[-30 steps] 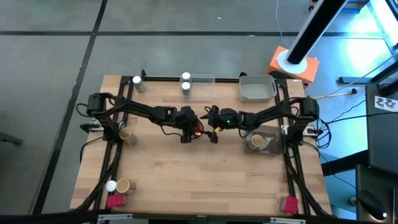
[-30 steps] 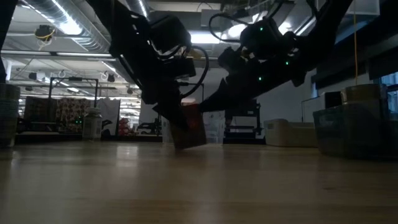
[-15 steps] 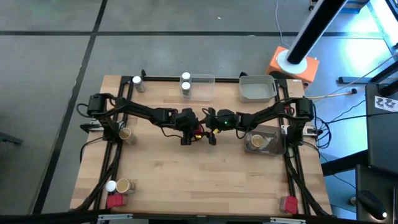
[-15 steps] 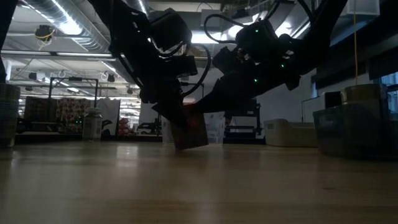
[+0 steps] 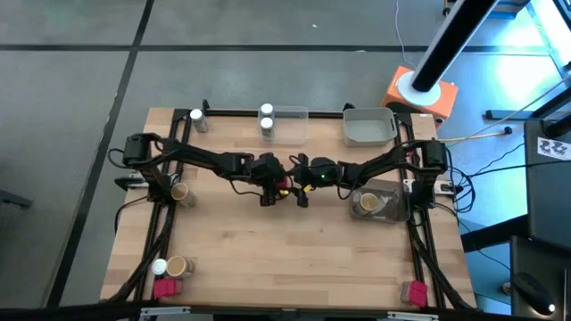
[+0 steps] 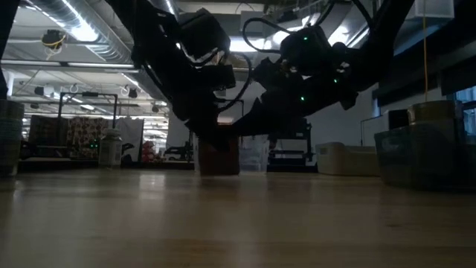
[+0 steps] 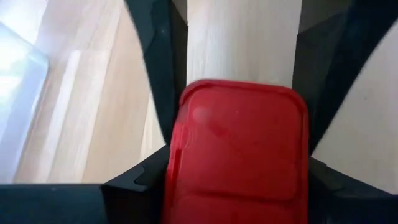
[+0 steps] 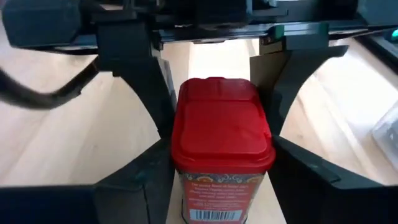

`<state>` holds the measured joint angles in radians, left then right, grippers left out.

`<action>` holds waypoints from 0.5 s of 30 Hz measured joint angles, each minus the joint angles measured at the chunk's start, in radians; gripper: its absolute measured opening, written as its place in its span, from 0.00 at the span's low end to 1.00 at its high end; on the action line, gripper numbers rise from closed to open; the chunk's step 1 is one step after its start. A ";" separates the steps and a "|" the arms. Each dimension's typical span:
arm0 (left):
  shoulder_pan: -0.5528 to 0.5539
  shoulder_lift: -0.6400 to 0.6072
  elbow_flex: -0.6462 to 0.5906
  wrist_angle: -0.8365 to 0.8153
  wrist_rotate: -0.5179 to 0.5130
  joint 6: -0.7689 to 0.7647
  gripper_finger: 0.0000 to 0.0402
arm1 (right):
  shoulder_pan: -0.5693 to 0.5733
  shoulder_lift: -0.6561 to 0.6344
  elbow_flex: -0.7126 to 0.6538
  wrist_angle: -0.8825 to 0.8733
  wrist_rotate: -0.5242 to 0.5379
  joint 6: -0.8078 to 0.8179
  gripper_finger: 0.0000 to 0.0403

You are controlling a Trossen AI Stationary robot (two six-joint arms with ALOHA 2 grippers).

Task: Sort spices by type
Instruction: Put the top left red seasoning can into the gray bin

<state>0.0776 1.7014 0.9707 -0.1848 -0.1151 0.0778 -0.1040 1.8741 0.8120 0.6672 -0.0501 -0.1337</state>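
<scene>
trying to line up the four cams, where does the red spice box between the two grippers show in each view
High view: red spice box at table centre, between the left gripper and right gripper.
Low view: dark box standing upright on the table, under both arms.
Left wrist view: its red lid fills the centre between that arm's dark fingers.
Right wrist view: centre, label and barcode facing the camera.
Shared landmark: the wooden table.

Red packet (image 8: 222, 143) label; barcode; print unreadable.
</scene>
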 joint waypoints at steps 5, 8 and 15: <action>-0.004 -0.092 0.000 -0.105 -0.002 -0.027 0.52 | 0.000 -0.025 -0.006 -0.038 0.012 -0.003 0.54; -0.007 -0.117 0.000 -0.107 -0.005 -0.042 0.52 | 0.000 -0.049 -0.007 -0.053 0.014 0.001 0.54; -0.012 -0.115 0.000 -0.105 -0.007 -0.041 0.52 | 0.000 -0.054 -0.007 -0.060 0.016 0.003 0.54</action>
<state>0.0652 1.5864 0.9703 -0.2902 -0.1223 0.0365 -0.1036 1.8206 0.8051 0.6071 -0.0343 -0.1310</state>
